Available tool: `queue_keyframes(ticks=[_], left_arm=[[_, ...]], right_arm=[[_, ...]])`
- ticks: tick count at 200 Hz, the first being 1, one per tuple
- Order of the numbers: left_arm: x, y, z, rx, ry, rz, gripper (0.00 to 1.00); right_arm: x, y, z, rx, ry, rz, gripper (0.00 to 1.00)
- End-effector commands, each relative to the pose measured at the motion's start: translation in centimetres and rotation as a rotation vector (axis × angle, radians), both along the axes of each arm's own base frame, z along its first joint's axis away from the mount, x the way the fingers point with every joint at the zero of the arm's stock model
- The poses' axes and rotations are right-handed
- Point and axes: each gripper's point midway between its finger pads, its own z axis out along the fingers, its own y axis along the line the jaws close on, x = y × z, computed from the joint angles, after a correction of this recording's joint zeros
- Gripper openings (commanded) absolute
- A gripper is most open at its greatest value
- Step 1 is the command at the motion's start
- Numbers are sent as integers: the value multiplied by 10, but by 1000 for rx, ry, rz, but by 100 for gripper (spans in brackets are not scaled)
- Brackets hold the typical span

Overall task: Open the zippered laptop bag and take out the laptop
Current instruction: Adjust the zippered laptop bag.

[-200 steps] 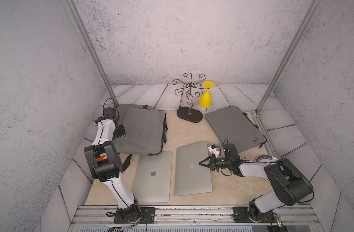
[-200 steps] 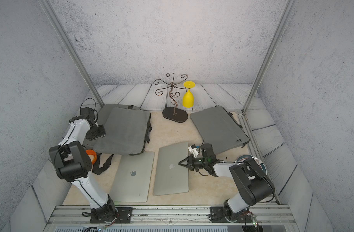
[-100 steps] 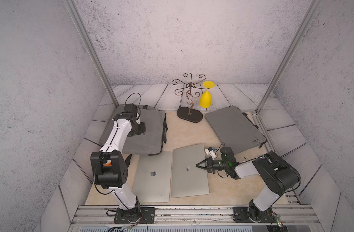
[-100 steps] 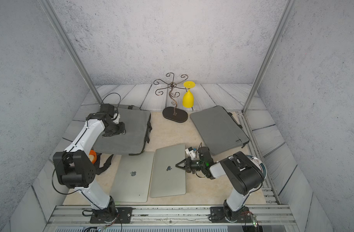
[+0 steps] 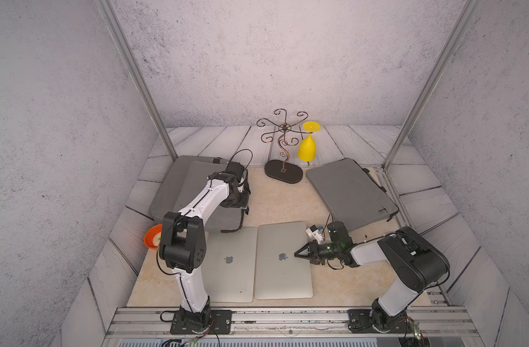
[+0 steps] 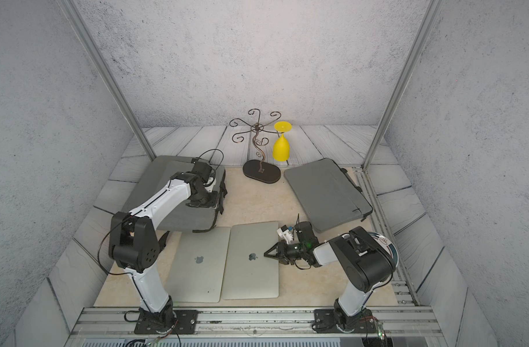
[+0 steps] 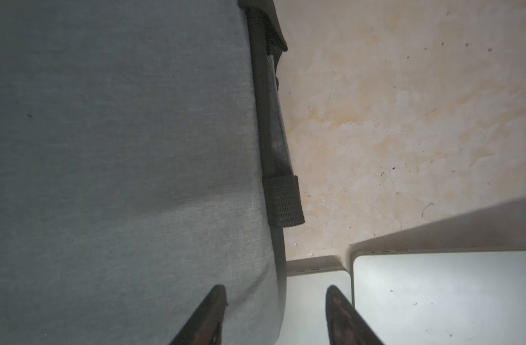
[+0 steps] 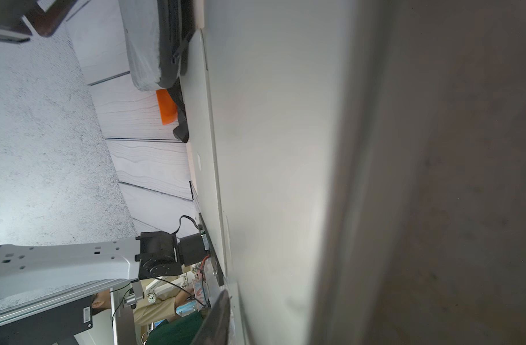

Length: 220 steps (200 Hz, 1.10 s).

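Observation:
Two closed silver laptops lie side by side at the front, the left one [image 5: 230,267] and the right one [image 5: 275,276], edges touching. A grey zippered laptop bag [image 5: 350,189] lies flat at the back right. Two more grey bags [image 5: 194,180] are stacked at the back left. My left gripper [image 5: 237,201] hovers over that stack's right edge, open and empty. The left wrist view shows its fingers [image 7: 214,310] apart above the bag fabric [image 7: 121,149] and a laptop corner [image 7: 312,304]. My right gripper [image 5: 297,254] lies low at the right laptop's right edge; only one of its fingers [image 8: 217,316] shows.
A wire stand [image 5: 282,174] with a yellow goblet [image 5: 307,147] hung upside down stands at the back middle. An orange bowl [image 5: 152,237] sits by the left arm's elbow. A plate [image 6: 385,243] lies behind the right arm. An aluminium rail [image 5: 287,318] runs along the front.
My left arm swung from the stacked bags' left edge across to their right edge. The right gripper moved slightly toward the front, and the right laptop slid left against the other one.

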Motion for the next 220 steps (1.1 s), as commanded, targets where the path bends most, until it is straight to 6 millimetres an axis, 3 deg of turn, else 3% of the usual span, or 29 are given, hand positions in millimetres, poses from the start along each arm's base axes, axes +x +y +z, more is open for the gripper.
queue_keyframes(ticks=[1,60,98,142,181,220], left_arm=[[8,4,-11,97,-8,-14,56],[25,8,-34,228,4,-65,58],[28,21,-50,344,42,-88,58],[30,15,-62,348,63,-107,58],[28,-7,-53,307,29,-126,58],[24,6,-72,445,80,-150,58]], right_arm=[[-7,2,16,21,-54,59,34],[-11,-7,15,-53,-89,70,46],[-16,-17,18,-138,-113,98,54],[-20,-28,21,-216,-149,121,58],[-19,-35,22,-265,-163,109,64],[-17,-44,26,-330,-204,104,68]])
